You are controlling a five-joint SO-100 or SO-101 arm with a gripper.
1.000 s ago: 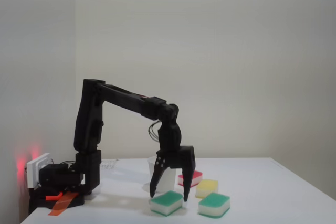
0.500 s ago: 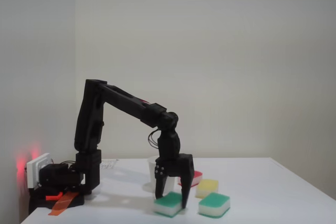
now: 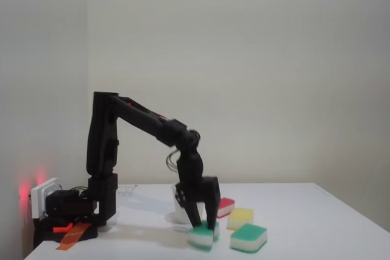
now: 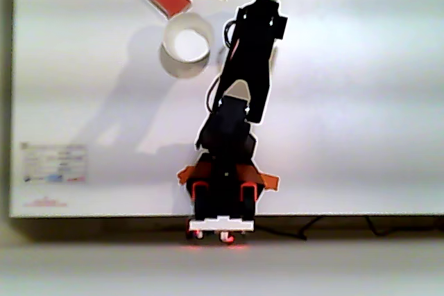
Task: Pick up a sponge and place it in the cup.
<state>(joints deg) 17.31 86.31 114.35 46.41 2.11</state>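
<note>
On the white table in the fixed view, the gripper pinches the sponge from above, fingers vertical, ready to lift it; the cup stands just behind. In the other view, the cup sits left of the arm, mouth open.

In the fixed view the black arm rises upright from its base, slopes down from the shoulder to the elbow, then drops almost straight at the wrist. The hand points downward, fingers drawn close together, their tips low by the counter.
</note>
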